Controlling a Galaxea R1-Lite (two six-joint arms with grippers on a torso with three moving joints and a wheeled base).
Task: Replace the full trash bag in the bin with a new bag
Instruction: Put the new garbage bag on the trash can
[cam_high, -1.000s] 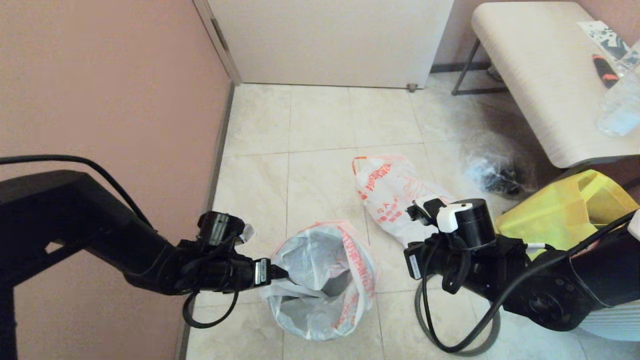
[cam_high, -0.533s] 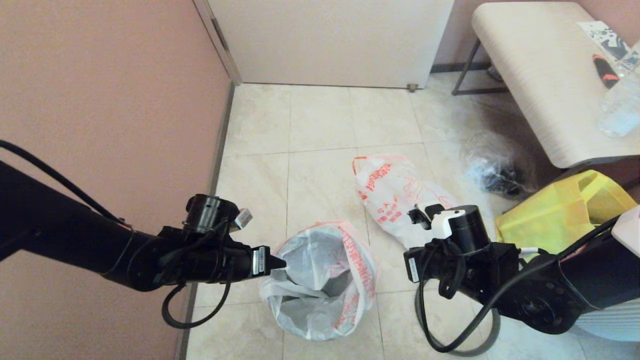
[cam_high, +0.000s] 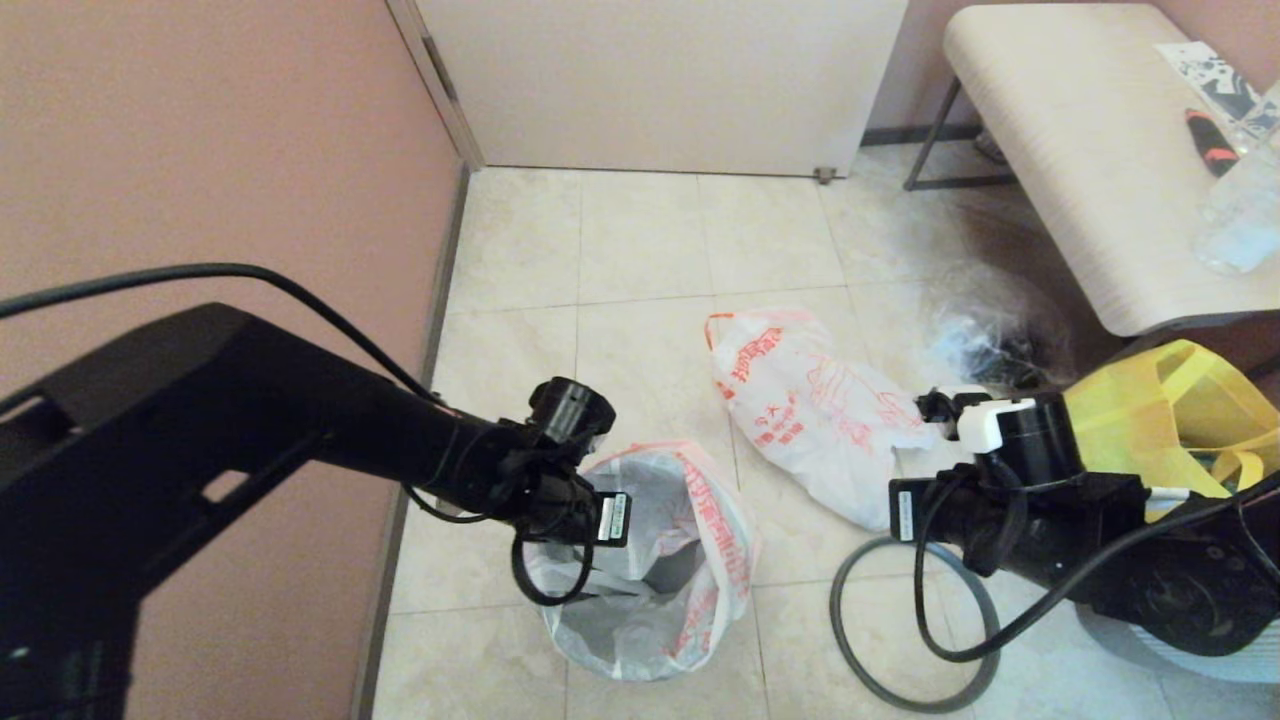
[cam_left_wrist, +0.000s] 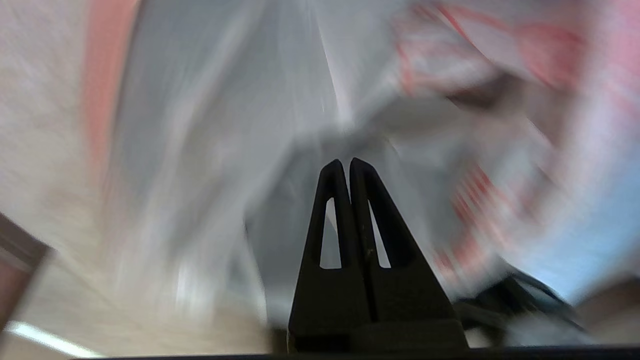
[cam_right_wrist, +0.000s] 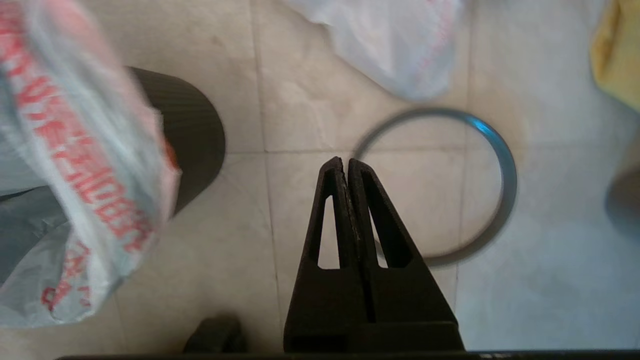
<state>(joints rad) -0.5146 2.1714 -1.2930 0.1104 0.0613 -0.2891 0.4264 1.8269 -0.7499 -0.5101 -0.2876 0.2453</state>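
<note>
The new bag (cam_high: 690, 560), thin white plastic with red lettering, is draped open over the bin (cam_right_wrist: 195, 135), whose black side shows only in the right wrist view. My left gripper (cam_left_wrist: 346, 162) hangs over the bag's mouth, pointing down into it, shut, with no plastic seen between its fingers. The full trash bag (cam_high: 810, 410) lies on the floor tiles behind the bin. The bin's dark grey hoop (cam_high: 915, 620) lies flat on the floor to the right of the bin. My right gripper (cam_right_wrist: 345, 161) is shut and empty, hovering by the hoop's far left edge.
A yellow fabric tote (cam_high: 1150, 420) and a clear bag with dark contents (cam_high: 990, 340) sit at the right, under a pale bench (cam_high: 1090, 150). A pink wall (cam_high: 200, 150) runs close along the bin's left side.
My left gripper closed and swung from the bag's left rim to above its mouth. The right arm drew back to the right, uncovering the hoop on the floor.
</note>
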